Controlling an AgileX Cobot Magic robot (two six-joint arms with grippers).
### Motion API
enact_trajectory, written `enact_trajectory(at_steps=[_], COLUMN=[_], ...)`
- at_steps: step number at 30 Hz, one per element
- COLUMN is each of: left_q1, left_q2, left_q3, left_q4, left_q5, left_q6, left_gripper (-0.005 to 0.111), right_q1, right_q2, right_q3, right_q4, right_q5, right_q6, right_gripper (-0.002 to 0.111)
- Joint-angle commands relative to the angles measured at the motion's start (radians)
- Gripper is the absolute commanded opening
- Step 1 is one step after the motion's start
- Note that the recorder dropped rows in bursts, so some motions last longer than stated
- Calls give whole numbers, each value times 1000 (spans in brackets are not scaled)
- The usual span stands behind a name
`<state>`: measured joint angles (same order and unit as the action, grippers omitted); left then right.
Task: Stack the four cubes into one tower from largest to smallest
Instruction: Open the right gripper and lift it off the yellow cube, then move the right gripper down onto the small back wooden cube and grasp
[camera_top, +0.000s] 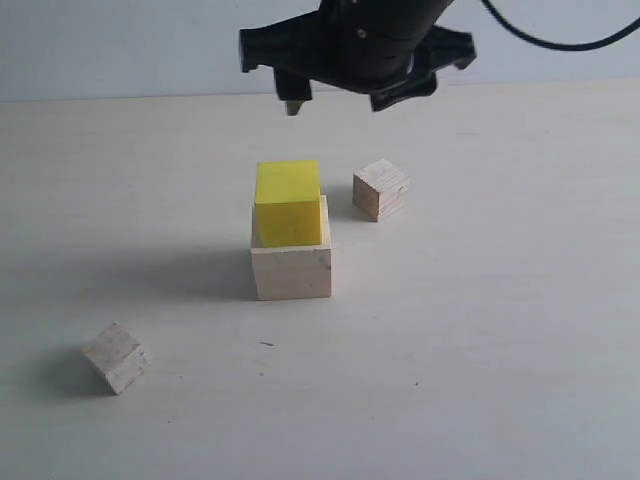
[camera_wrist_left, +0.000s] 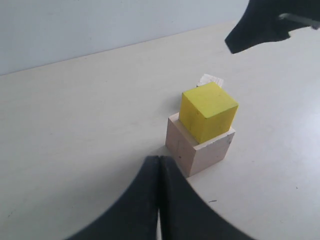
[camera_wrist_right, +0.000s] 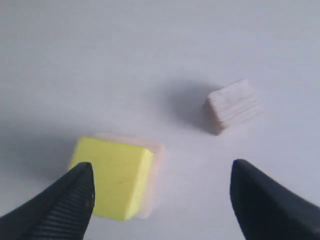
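Two grippers to log. The right gripper (camera_top: 340, 101) hangs above the table (camera_top: 500, 350) toward its far edge, jaws spread wide with nothing between them. Directly beneath its left finger in the right wrist view is the yellow cube (camera_wrist_right: 112, 182), seated on the large pale cube (camera_top: 291, 270) near the table's middle; that makes two tiers of the tower. The left gripper (camera_wrist_left: 159, 200) is pinched closed on nothing and stands well back from the stack. Next in size is the grainy cube (camera_top: 380, 190), resting on the table just beside the stack, toward the far-right corner and apart from it. It lies below the right gripper and a little to the right-edge side, so the right arm looks much the nearer. The cube sits turned, one corner toward the near edge, so a wrist twist is probably needed to meet flat faces. The small whitish cube (camera_top: 116, 357) waits alone toward the near-left corner.
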<state>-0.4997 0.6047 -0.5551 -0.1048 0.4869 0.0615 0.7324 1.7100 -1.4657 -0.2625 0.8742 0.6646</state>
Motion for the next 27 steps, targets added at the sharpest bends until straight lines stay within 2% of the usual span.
enact_trajectory(at_steps=[1, 3, 8, 12, 15, 20, 23, 27], left_q1=[1, 1, 1, 1, 1, 1, 1, 1], left_q2=[-3, -3, -3, -3, -3, -3, -3, -1], left_q3=[3, 3, 3, 18, 28, 31, 41, 43], left_q4=[-6, -6, -6, -6, -6, -4, -2, -2], left_q5=[-9, -9, -7, -15, -28, -30, -34, -42], left_q6=[-9, -9, -9, -5, 6, 14, 35, 38], left_gripper=[0, 0, 0, 0, 0, 0, 0, 0], right_q1=[1, 1, 1, 1, -20, -84, -165, -270], right_q2=[-26, -26, -17, -17, -17, 3, 40, 91], right_q3=[-7, -7, -7, -7, -7, -5, 8, 106], right_q4=[-209, -234, -256, -320, -243, -176, -125, 78], right_q5=[176, 239, 305, 299, 243, 197, 153, -62], right_q6=[-67, -118, -316, -405, -476, -552, -554, -673], right_gripper=[68, 64, 46, 31, 24, 25, 27, 33])
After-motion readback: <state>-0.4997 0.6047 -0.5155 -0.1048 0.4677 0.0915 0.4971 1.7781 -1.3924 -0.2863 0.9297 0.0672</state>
